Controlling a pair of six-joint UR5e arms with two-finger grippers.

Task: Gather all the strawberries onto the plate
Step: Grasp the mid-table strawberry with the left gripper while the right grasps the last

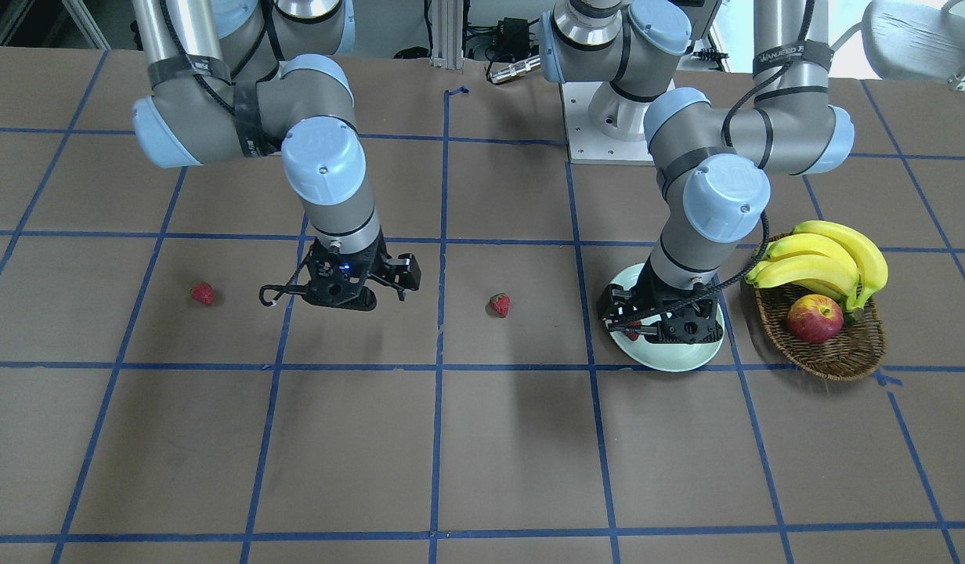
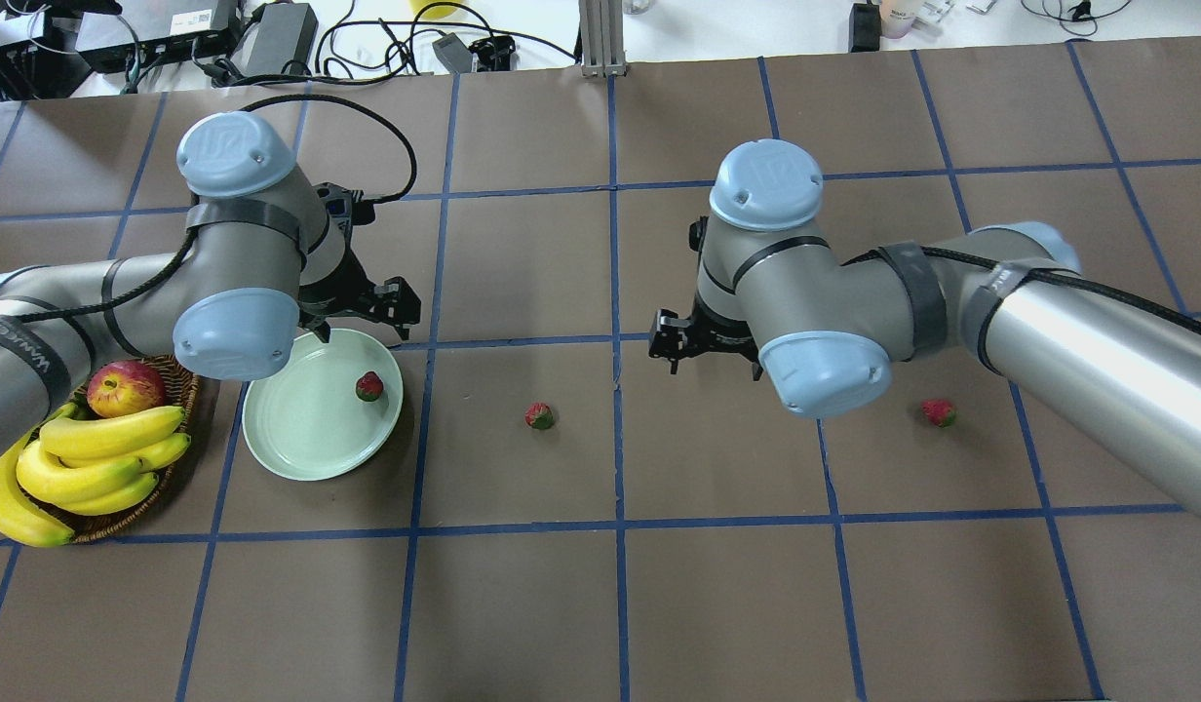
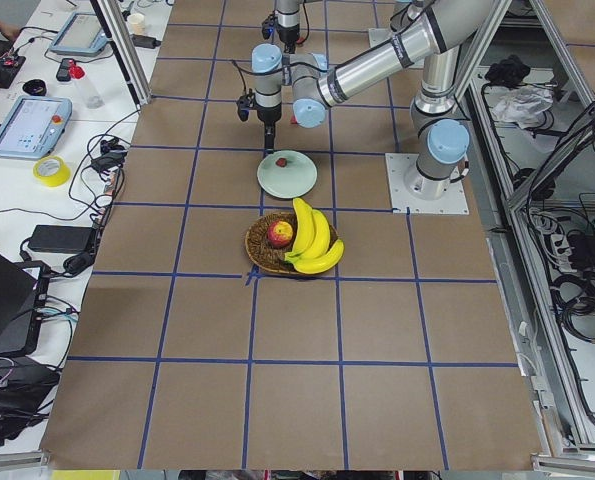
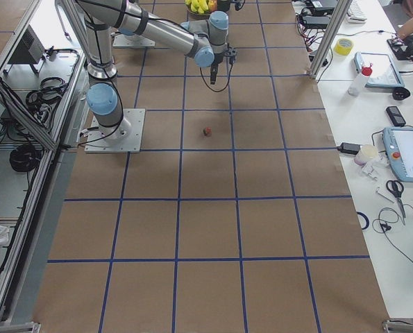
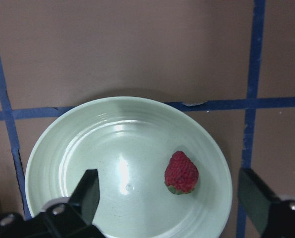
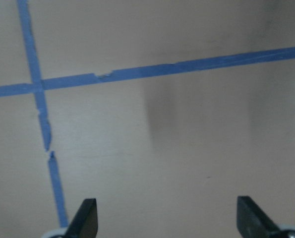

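While the left arm (image 1: 725, 196) covers much of the plate (image 2: 308, 419) from the front, the overhead view shows it just beside the basket (image 1: 835, 364) of bananas (image 1: 827, 262) and an apple (image 1: 815, 319). The left gripper (image 5: 167, 171) hangs over the plate, spread wide and empty. The right gripper (image 6: 165, 200) gapes empty above the table (image 2: 717, 585). One strawberry (image 2: 369, 386) lies in the plate. The middle strawberry (image 2: 539, 416) and the far strawberry (image 2: 939, 412) lie on the table, well apart.

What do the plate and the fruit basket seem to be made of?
The plate looks like glazed ceramic or hard glossy plastic. Its pale mint surface shows bright reflections and faint concentric rings, but the pictures do not settle which it is. The basket looks like wicker or a similar plant fibre: brown interlaced strands with a matte, uneven surface.
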